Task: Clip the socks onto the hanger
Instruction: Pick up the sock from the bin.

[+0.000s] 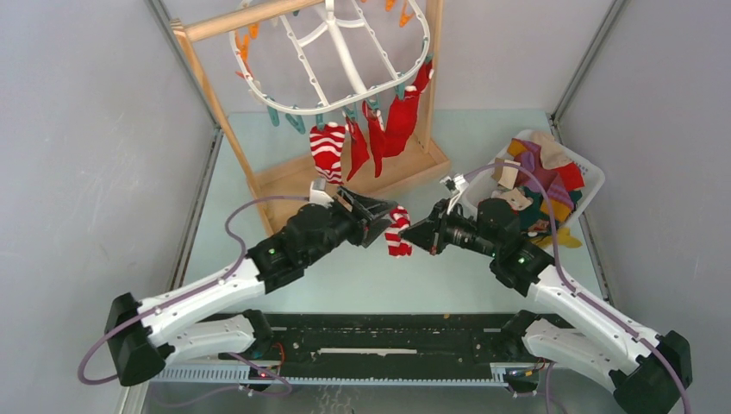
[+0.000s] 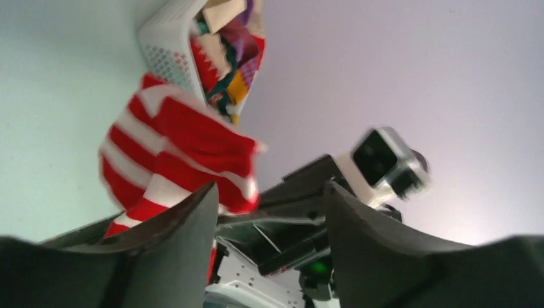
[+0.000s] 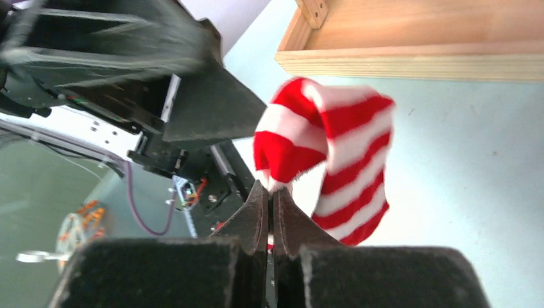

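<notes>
Red-and-white striped sock hangs between the arms above the table, pinched by the right gripper, with the left gripper spread beside it; a handover seems in hand, and next it must go up to a free teal clothespin on the hanger.

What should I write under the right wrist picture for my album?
The right gripper pinches a red-and-white striped sock above the pale table, near a wooden tray.
</notes>
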`<action>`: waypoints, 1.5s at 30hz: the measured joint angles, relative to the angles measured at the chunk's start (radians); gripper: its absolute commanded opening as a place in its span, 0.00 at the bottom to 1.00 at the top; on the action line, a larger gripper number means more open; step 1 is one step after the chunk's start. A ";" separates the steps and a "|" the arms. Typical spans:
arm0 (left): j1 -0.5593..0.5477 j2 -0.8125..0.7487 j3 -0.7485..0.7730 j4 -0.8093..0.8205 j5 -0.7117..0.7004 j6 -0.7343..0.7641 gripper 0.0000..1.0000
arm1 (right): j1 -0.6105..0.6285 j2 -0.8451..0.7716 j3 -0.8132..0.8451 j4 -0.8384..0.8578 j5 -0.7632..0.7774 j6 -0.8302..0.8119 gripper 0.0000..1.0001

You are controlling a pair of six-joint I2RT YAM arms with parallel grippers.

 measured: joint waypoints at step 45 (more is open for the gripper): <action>-0.197 -0.036 -0.077 0.207 0.161 1.844 0.55 | -0.260 0.090 -0.062 0.115 -0.309 0.819 0.00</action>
